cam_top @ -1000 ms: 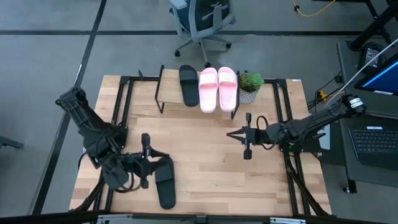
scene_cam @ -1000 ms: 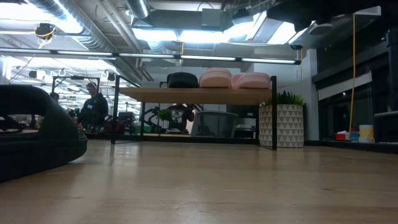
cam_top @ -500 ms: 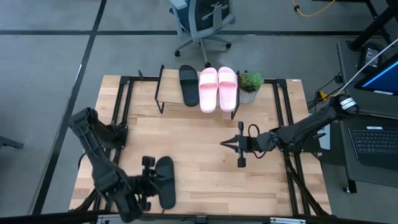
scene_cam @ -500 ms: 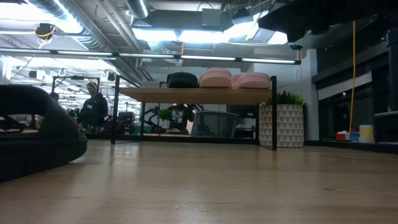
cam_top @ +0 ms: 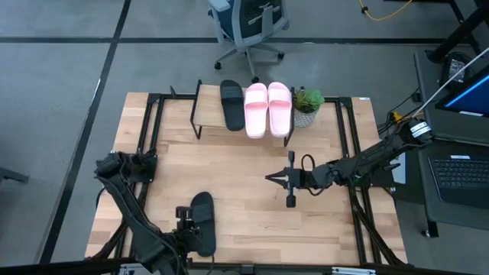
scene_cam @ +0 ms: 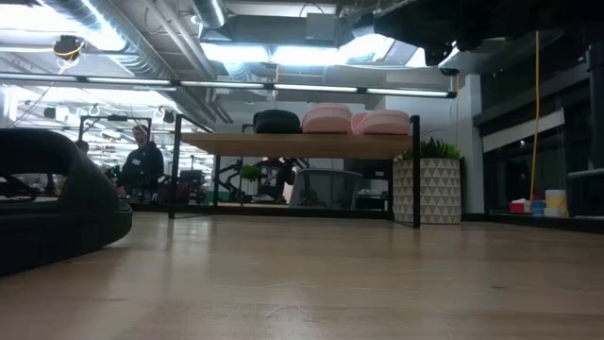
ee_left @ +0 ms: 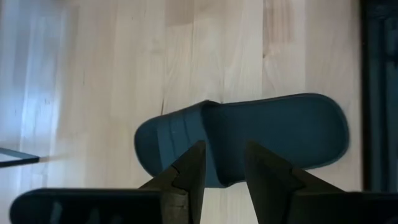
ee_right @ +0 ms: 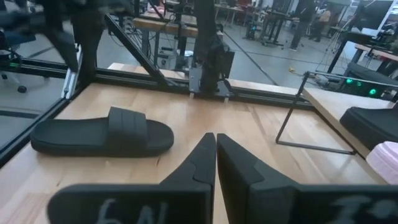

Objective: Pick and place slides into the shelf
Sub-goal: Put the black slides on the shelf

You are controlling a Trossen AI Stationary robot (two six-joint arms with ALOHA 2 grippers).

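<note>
The shelf (cam_top: 244, 114) stands at the table's far edge. On its plank lie one black slide (cam_top: 231, 105) and two pale pink slides (cam_top: 267, 109), soles down. A second black slide (cam_top: 203, 223) lies sole down on the table near the front edge, left of the middle. My left gripper (cam_top: 188, 217) points down at this slide's left side. Its fingers (ee_left: 194, 163) are open over the slide (ee_left: 261, 140) and touch nothing that shows. My right gripper (cam_top: 269, 178) is shut and empty over the table's middle, pointing toward the left edge. Its wrist view shows the black slide (ee_right: 102, 134) ahead.
A potted plant (cam_top: 307, 105) stands right of the shelf at the far edge. Black frame rails (cam_top: 149, 153) run along the table's left and right sides. An office chair (cam_top: 248, 27) stands beyond the table. Bare wood lies between the shelf and the grippers.
My left gripper has gone toward the table's near edge along the black slide's left side, and its arm has swung toward the near edge with it. My right gripper has gone toward the table's left edge and a little nearer. The slide on the table has stayed in place.
</note>
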